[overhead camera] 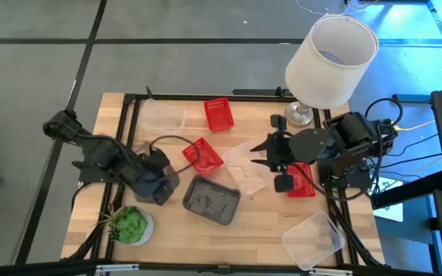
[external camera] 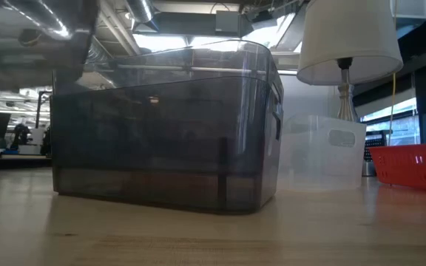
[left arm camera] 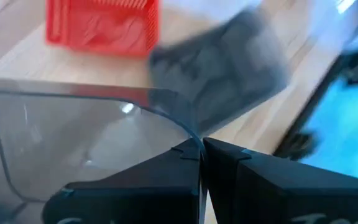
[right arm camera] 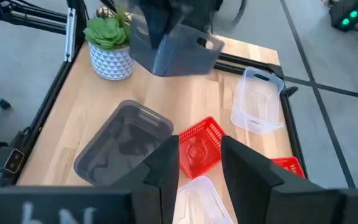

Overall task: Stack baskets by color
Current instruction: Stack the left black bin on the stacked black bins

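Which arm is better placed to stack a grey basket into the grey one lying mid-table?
Left. The left claw is shut on a held grey basket, close beside the grey basket on the table. The right claw is open and empty, farther off.

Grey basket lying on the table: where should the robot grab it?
Grab one side wall at its top rim, coming straight down from above. The grey basket sits open side up, so one finger fits inside the wall and one outside.
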{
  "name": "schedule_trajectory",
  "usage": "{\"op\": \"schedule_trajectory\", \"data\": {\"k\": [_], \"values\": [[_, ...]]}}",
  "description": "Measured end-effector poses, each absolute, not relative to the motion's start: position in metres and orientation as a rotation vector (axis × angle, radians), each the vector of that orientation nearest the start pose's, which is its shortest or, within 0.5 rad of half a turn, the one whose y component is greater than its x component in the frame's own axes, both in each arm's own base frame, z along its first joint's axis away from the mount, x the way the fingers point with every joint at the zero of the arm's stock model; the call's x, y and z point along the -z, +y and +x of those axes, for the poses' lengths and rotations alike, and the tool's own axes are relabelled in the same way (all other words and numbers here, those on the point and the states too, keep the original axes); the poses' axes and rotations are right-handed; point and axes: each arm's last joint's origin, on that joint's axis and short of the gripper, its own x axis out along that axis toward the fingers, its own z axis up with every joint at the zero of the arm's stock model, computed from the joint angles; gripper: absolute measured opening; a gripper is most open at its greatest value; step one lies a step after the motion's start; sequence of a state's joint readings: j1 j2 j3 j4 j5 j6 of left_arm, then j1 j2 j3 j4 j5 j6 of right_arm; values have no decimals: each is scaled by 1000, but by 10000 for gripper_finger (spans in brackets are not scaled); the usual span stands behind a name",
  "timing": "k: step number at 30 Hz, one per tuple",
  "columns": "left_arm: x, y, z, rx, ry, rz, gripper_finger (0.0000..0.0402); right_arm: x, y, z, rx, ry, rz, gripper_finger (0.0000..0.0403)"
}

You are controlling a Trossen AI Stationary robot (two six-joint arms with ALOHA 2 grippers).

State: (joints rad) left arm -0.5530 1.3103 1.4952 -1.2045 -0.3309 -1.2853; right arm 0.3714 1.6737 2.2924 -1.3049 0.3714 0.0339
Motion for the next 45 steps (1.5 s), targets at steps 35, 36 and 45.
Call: {"op": "schedule_trajectory", "data": {"k": [35, 36, 45], "values": [[-396, -151, 346, -330, 808, -998, 0, -482, 44, 267, 124, 876, -247, 118], [-396, -151, 348, -324, 804, -1007, 0, -482, 44, 267, 124, 876, -247, 118], [-394, -147, 356, -316, 780, -1012, 0, -482, 44, 266, 117, 882, -264, 118]]}}
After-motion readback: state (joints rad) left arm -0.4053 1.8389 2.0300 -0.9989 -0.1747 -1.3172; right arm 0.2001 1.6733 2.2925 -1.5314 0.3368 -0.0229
